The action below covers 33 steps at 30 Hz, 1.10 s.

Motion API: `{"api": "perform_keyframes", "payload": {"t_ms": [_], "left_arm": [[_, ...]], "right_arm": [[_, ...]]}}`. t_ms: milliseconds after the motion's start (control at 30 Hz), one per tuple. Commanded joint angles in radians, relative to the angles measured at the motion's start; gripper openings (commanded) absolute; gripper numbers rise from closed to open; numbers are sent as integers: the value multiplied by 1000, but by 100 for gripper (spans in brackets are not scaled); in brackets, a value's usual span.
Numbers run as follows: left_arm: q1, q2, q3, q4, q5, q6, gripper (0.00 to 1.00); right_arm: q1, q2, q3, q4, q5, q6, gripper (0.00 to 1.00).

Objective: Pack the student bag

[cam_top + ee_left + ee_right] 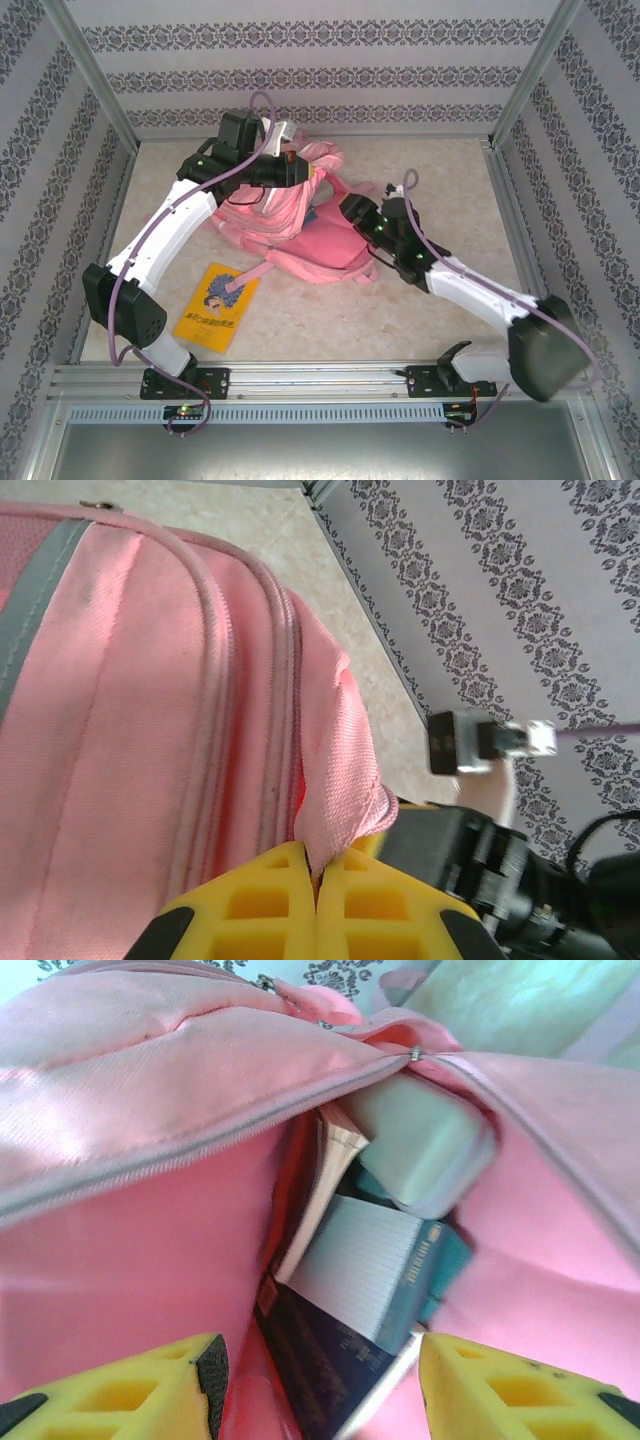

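The student bag (322, 243), a big pink backpack, lies mid-table with its top zip parted. My left gripper (298, 172) is at its far upper edge. The left wrist view has the yellow fingers (260, 900) shut on a fold of the student bag (130, 730), pinched at the left gripper (318, 872). My right gripper (347, 208) sits at the bag's mouth. Its fingers (150, 1390) stand apart, the right gripper (320, 1390) open. Inside lie a dark blue book (330, 1365), a teal book (385, 1260) with lined pages and a pale green case (420, 1140).
A yellow book (218, 306) with a cartoon cover lies flat on the table, front left of the bag, beside the left arm. Patterned walls and metal posts close in the table on three sides. Bare tabletop (450, 180) lies right of the bag.
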Motion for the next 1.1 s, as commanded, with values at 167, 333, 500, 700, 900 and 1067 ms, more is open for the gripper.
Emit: {"api": "perform_keyframes", "payload": {"t_ms": [167, 333, 500, 700, 900, 1067], "left_arm": [[-60, 31, -135, 170, -27, -47, 0], [-132, 93, -225, 244, -48, -66, 4], [-164, 115, -286, 275, -61, -83, 14], [-137, -88, -433, 377, -6, -154, 54], [-71, -394, -630, 227, -222, -221, 60], [-38, -556, -739, -136, -641, -387, 58]], "right_arm": [[-25, -404, -177, -301, 98, -226, 55], [-42, -564, -214, -410, 115, -253, 55], [-58, -606, -215, -432, 86, -267, 55], [-54, -594, -221, -380, 18, -291, 55], [14, -540, -223, -356, -9, -347, 53], [172, -422, -187, -378, 26, -414, 51]]}}
